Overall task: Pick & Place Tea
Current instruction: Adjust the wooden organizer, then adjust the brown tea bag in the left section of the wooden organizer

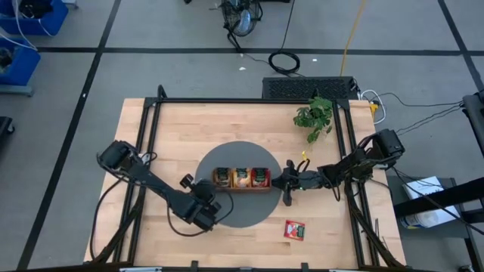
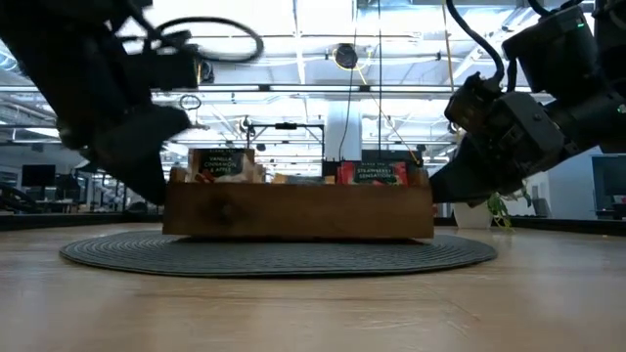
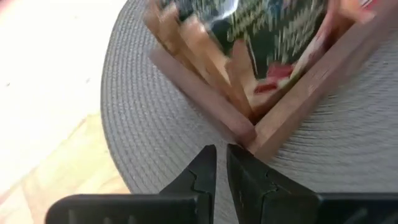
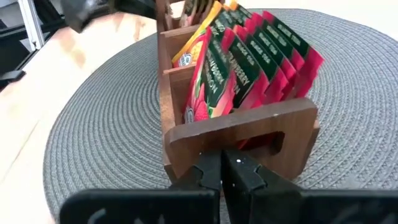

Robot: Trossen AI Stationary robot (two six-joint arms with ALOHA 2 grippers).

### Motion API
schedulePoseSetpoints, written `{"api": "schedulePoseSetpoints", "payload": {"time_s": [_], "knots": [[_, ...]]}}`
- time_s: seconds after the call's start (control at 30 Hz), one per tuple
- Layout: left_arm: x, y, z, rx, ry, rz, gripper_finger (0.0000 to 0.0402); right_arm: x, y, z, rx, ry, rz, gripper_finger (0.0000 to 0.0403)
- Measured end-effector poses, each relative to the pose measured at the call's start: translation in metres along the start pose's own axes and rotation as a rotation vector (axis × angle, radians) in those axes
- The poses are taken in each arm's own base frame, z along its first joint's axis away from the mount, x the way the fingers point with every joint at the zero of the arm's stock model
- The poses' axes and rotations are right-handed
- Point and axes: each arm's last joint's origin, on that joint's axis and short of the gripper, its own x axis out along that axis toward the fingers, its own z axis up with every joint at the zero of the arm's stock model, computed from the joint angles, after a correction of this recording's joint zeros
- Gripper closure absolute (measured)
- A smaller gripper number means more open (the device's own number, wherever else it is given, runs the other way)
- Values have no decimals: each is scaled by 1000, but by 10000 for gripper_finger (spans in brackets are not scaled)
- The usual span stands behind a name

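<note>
High view, looking straight down: a wooden tray (image 1: pixel 241 188) with three compartments sits on a round grey mat (image 1: pixel 240 214) at the middle of the bench (image 1: pixel 227 121). The tea sachets (image 1: pixel 259 177) stand upright in packed rows, tan-and-green in one end compartment, orange in the middle, red in the other end. One more red sachet (image 1: pixel 294 230) lies flat on the bare bench, well apart from the tray.

Counts: one tray, one mat, three filled compartments, one loose sachet. About six red sachets show in the right wrist view; the other rows cannot be counted.

Left gripper (image 1: pixel 206 214) hovers over the mat near one tray corner, fingers (image 3: pixel 200 176) almost together, holding nothing. Right gripper (image 1: pixel 288 183) sits just beside the red end wall, fingers (image 4: pixel 247 172) fully closed and empty.

Handling, as a judgement: each sachet is likely very light, thin and easily creased, with a slick wrapper. The loose one probably needs a pinch at one edge; those in the tray, at the exposed top edge.
</note>
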Motion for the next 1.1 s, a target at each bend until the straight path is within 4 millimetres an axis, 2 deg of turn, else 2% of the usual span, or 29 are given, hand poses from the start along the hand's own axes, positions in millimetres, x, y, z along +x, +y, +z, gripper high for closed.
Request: {"api": "schedulePoseSetpoints", "payload": {"time_s": [0.2,0.4,0.6,0.97,1.1], "knots": [[-28,4,2,-19,-25,-104,355,0,0,0,-1,2,-1,403],[-43,7,-1,10,-92,-137,355,-1,2,-1,-9,3,7,403],[-46,6,-4,11,-113,-144,355,-2,5,-2,-50,1,6,398],[-48,4,-6,-6,-115,-161,355,-4,-3,-10,-62,9,-222,402],[-50,1,-6,23,-126,-191,355,-8,1,-9,-93,-37,-293,402]]}}
